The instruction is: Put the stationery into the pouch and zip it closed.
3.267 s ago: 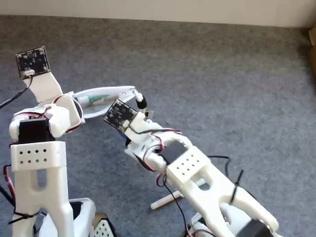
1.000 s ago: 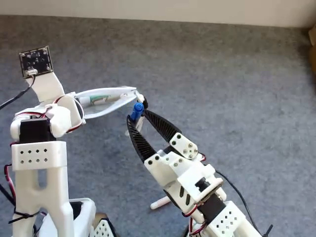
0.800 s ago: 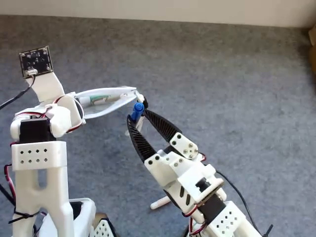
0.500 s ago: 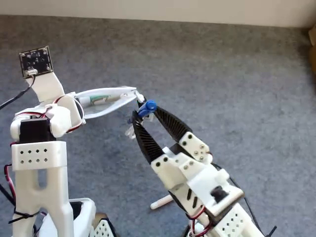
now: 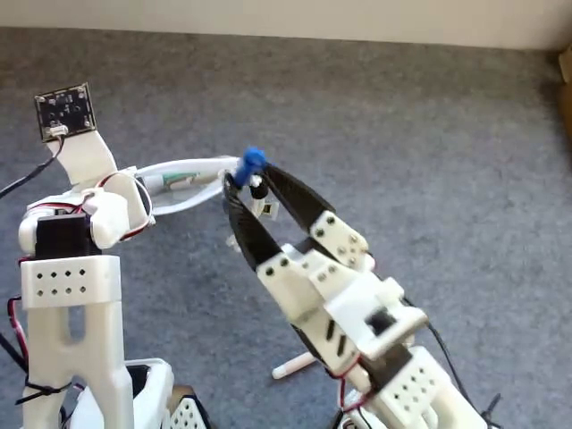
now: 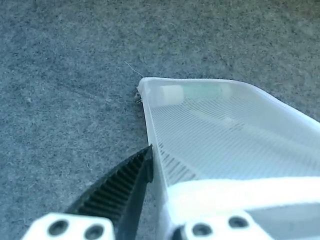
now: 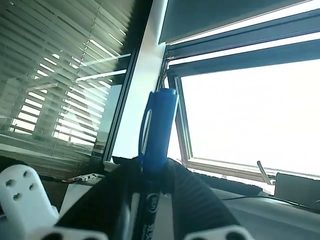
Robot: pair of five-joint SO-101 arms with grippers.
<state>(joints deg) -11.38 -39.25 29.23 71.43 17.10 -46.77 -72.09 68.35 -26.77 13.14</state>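
A translucent white mesh pouch [image 5: 189, 177] lies on the grey carpet, and my left gripper [image 5: 146, 195] is shut on its near end. In the left wrist view the pouch [image 6: 225, 135] stretches away from my left gripper [image 6: 157, 172], with pale items faintly visible inside. My right gripper [image 5: 248, 176] is lifted off the carpet at the pouch's far end, shut on a blue pen [image 5: 253, 161] whose capped end points upward. The right wrist view shows the blue pen [image 7: 157, 127] clamped upright in my right gripper [image 7: 152, 167], against a bright window.
A white pen [image 5: 299, 364] lies on the carpet close to the right arm's base. A small white piece [image 5: 264, 210] sits just under the right gripper. Open grey carpet [image 5: 429, 134] spreads to the right and back.
The right gripper has risen and swung toward the pouch's far end, carrying the blue pen. The left arm and pouch have stayed put.
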